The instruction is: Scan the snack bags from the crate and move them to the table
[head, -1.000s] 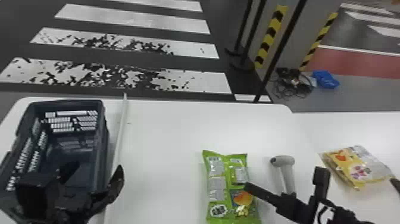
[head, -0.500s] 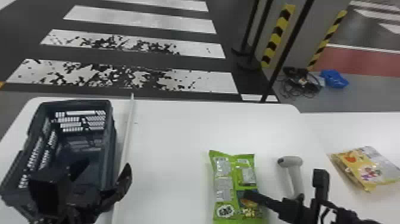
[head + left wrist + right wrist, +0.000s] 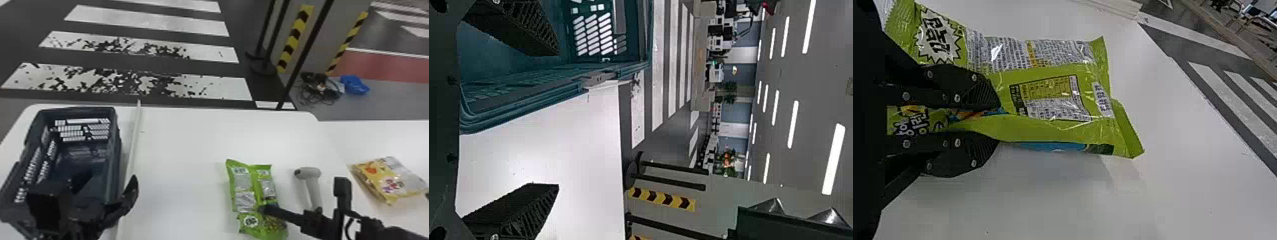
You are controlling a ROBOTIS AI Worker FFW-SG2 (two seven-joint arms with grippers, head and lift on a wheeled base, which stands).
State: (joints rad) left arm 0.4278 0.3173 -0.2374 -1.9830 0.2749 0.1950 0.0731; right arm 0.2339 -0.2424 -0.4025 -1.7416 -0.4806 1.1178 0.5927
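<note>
Snugly, my right pincer [image 3: 997, 120] held the green bag [image 3: 1045, 97], just left of the scanner [image 3: 313, 191]; my left pincer [image 3: 558, 120] stood wide at the crate [image 3: 115, 150], farther left. Right of the scanner the yellow bag [image 3: 387, 178] lay on the table [image 3: 191, 143], probably done, leaving the green one, I judged, to scan and release.

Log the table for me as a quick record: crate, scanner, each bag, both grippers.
Crate: dark, slatted, on the table's left
Handheld scanner: between the two bags
Green snack bag: pinched by the right gripper
Yellow snack bag: lying far right
Left gripper: open, at the crate
</note>
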